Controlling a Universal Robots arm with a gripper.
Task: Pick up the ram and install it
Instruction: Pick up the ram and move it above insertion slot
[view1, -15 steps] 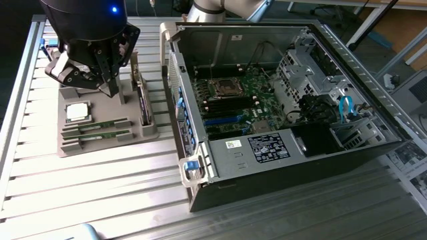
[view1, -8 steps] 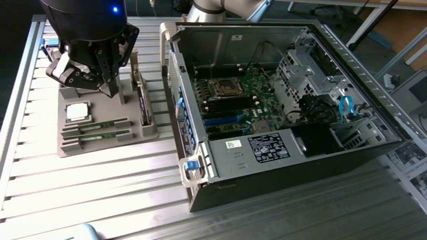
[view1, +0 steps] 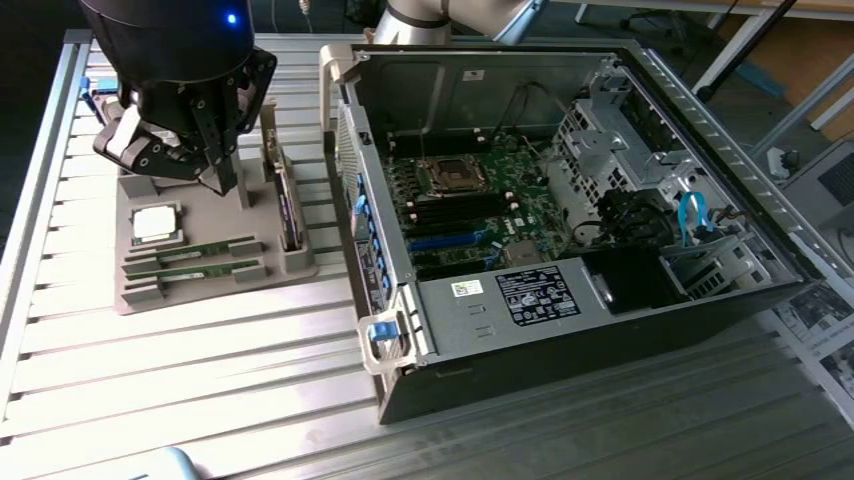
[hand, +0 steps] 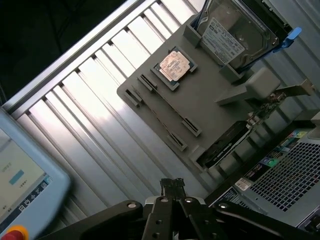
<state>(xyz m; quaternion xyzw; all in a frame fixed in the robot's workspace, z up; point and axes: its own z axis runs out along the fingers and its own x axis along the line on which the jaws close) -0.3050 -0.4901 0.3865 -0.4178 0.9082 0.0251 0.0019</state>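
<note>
Arm reaching straight down over the grey holder (view1: 203, 212), gripper (view1: 218, 183) hanging well above it, jaws pressed together and empty, the ram (view1: 191, 249) below, thin green sticks standing on edge in the holder's slots, beside the silver processor (view1: 156, 222), on the slatted worktop (view1: 200, 350).

Desk (view1: 187, 370): ribbed aluminium slats, with strong glare across the near left part. Dark floor (view1: 16, 100) lay beyond its left edge. A brown panel (view1: 787, 50) stood past the far right corner.
</note>
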